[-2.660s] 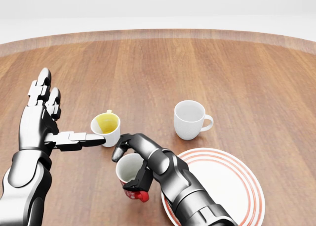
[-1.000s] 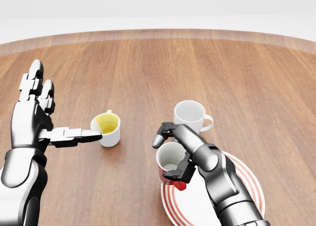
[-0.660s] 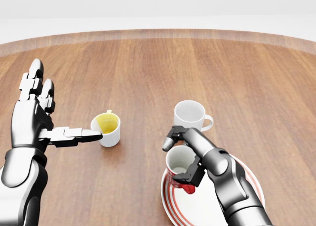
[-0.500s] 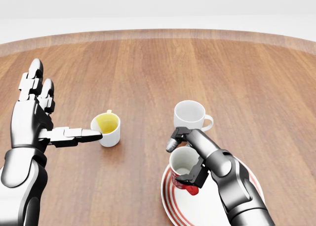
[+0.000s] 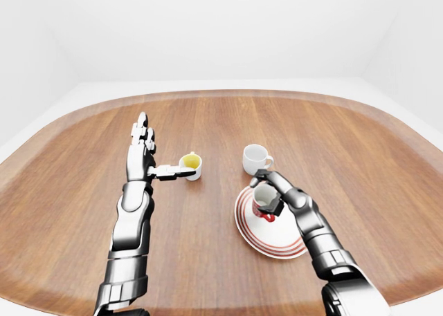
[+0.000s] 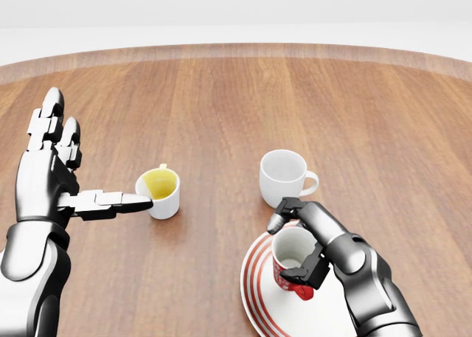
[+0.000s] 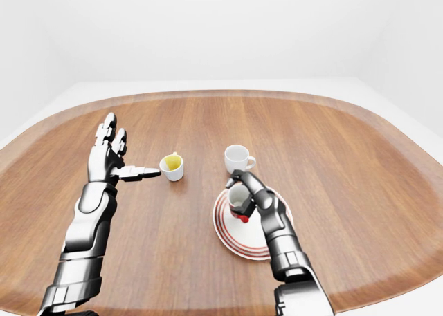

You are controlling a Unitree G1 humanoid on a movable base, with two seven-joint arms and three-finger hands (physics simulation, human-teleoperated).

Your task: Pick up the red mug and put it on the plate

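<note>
The red mug — upright, clenched in the right robot hand — hangs over the plate, its landing spot straight below; the left robot hand, splayed at nine o'clock, is farther.

Head view close and steeply down on the table; wider eye views sharing that same tabletop.

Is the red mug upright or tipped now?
Roughly upright: the red mug shows its open mouth upward, held in the right hand above the plate.
</note>
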